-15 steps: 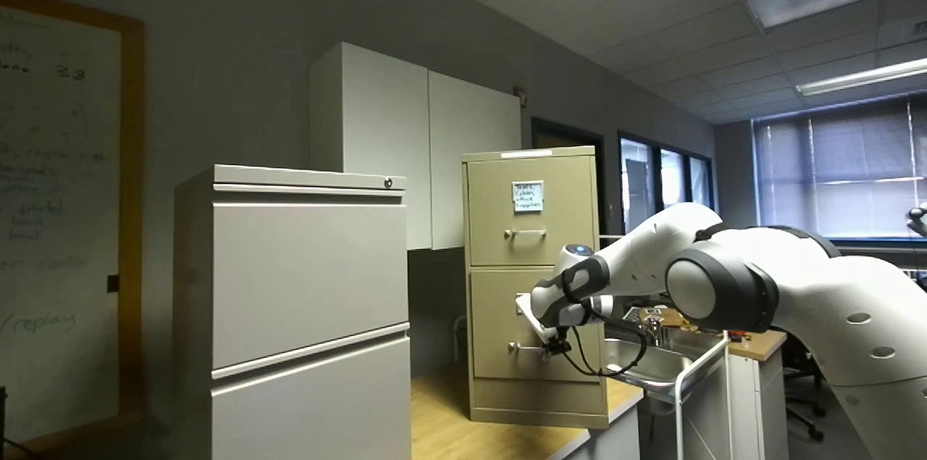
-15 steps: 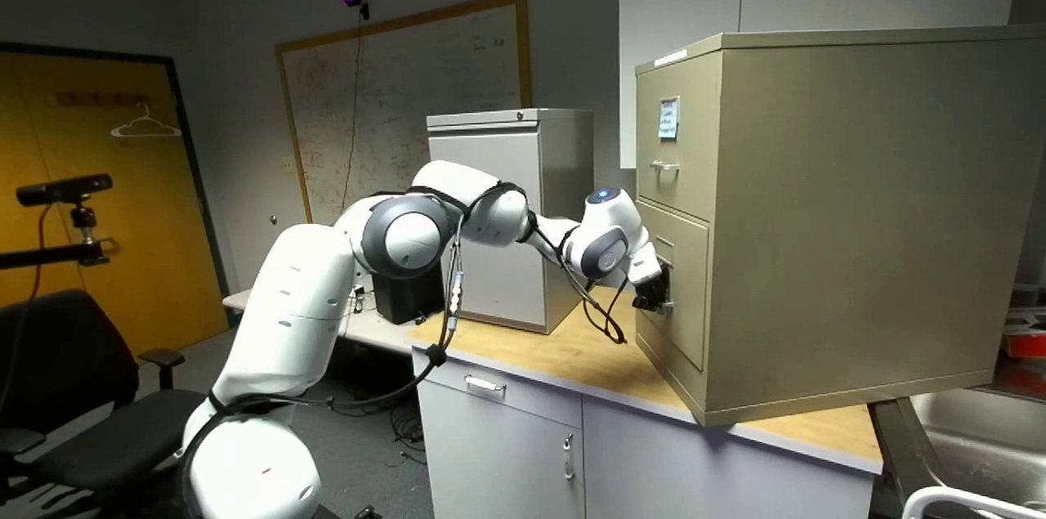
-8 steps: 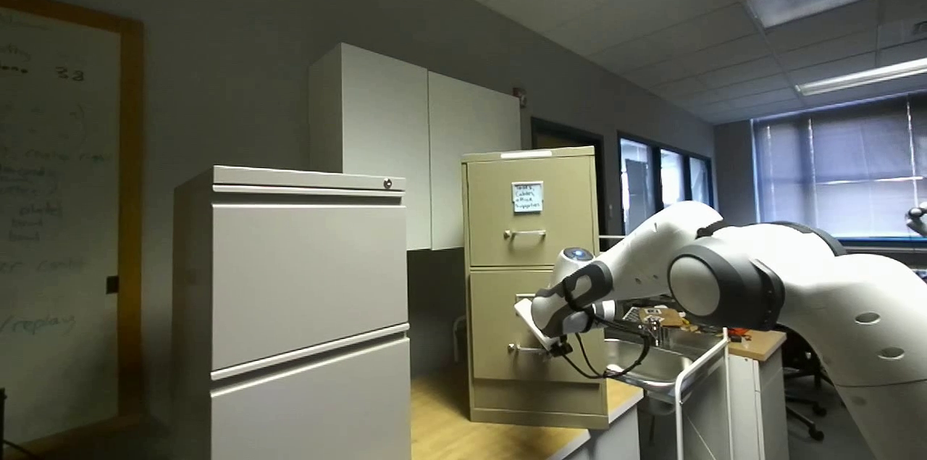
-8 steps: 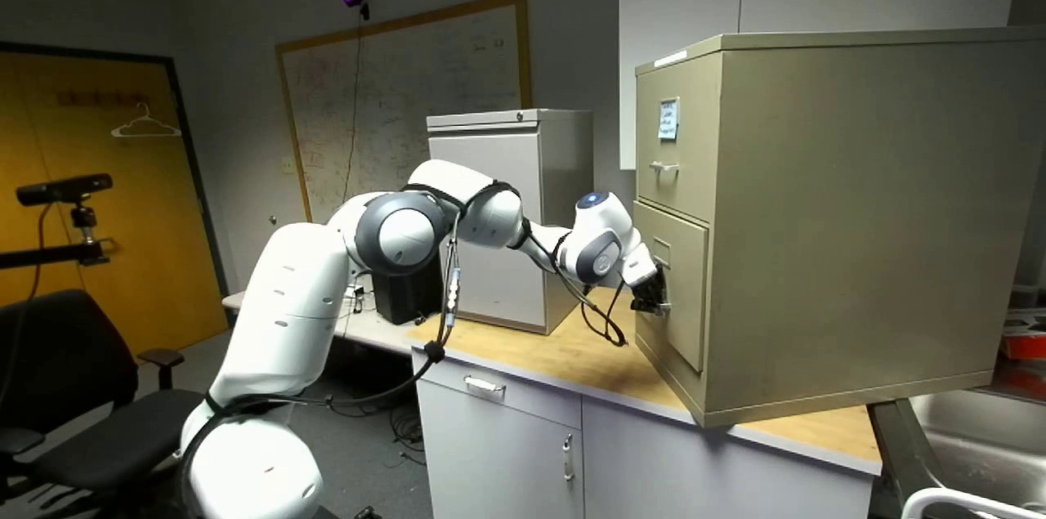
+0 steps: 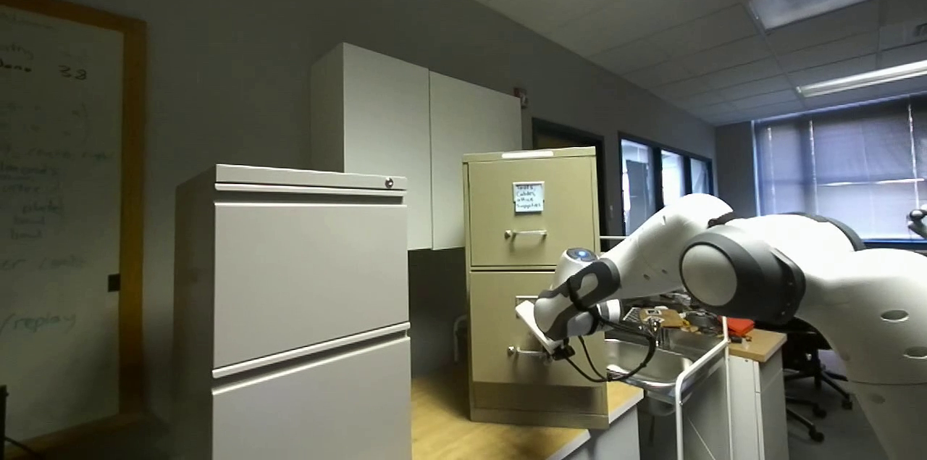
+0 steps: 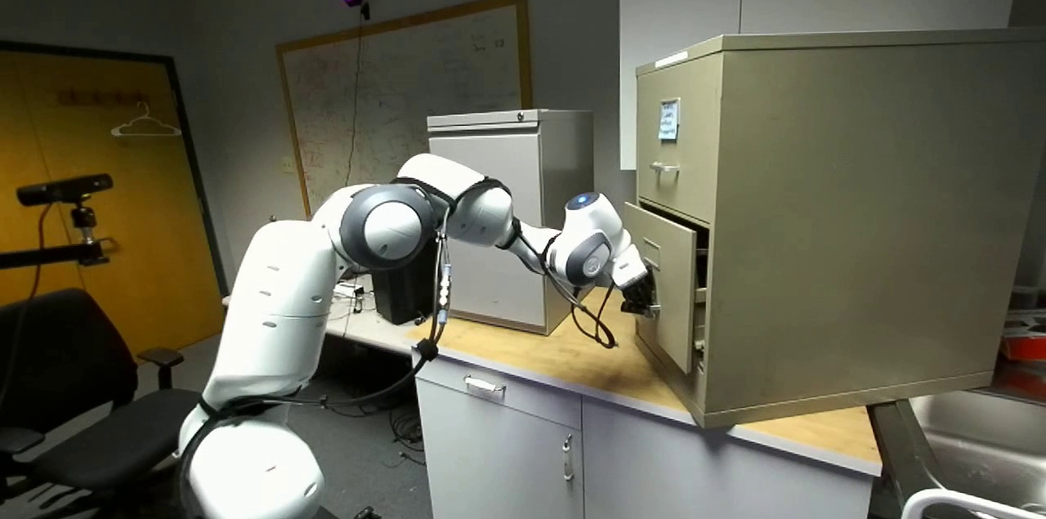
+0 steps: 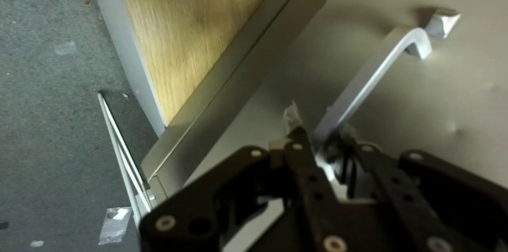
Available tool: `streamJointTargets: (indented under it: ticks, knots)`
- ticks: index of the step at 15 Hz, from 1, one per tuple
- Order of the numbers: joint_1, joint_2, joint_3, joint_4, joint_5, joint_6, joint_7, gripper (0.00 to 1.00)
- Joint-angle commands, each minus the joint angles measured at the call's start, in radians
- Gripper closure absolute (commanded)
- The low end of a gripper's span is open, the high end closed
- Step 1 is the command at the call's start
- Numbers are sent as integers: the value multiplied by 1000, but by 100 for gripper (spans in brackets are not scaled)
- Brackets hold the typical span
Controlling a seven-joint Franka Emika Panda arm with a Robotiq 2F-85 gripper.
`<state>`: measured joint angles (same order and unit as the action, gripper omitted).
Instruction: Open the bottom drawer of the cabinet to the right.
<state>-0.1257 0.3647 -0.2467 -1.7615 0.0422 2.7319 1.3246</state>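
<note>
Plainly, the gripper (image 7: 322, 141) is clenched on the handle (image 7: 369, 79) of the bottom drawer (image 6: 677, 282), its 2 black fingers (image 7: 301, 160) close together with the handle pinched between them. The handle's far end sticks out past them, bare. From where I stand, that drawer is part way out of the tan cabinet (image 6: 858, 216), with darkness behind its front, while the top drawer (image 6: 690, 167) sits flush above it. The tan cabinet rests on the wooden counter (image 6: 572, 343), with a grey cabinet (image 6: 498, 282) standing apart on it.
</note>
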Motion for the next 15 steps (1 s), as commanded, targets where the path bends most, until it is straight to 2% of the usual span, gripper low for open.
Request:
streamJointTargets:
  ticks: [1, 7, 12, 15]
  knots:
    - [41, -207, 16, -230, -37, -2, -108, 96]
    - [29, -364, 70, -458, 22, 22, -180, 96]
    - [28, -552, 107, -648, 9, -2, -226, 96]
    - [24, -625, 128, -699, 17, -43, -286, 96]
